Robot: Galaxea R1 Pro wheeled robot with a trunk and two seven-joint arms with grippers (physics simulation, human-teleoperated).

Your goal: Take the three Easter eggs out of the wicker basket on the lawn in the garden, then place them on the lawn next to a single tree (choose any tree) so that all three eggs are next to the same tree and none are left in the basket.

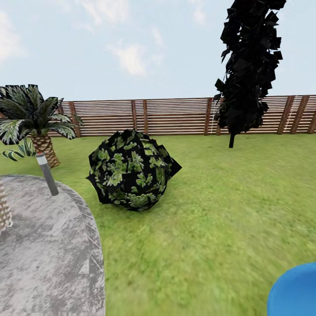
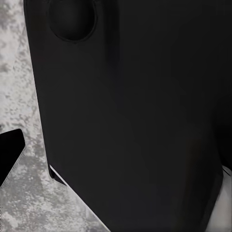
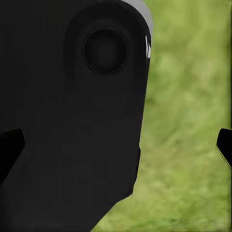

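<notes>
Wicker basket, eggs and grey-trunked tree nowhere ahead on the lawn (image 1: 228, 210), so no bearing from either gripper yet; gripper spread impossible to tell; round bush (image 1: 131, 171) mid-left, dark conifer (image 1: 250, 66) far right.

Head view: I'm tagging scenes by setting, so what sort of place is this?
Most likely a fenced garden or backyard, outdoors. Green lawn runs back to a brown horizontal-slat wooden fence, with a small palm, a round leafy bush and a dark columnar conifer under open sky.

Bush (image 1: 133, 170) on lawn (image 1: 228, 206); fence (image 1: 175, 116) behind; palm (image 1: 33, 120) left.
</notes>
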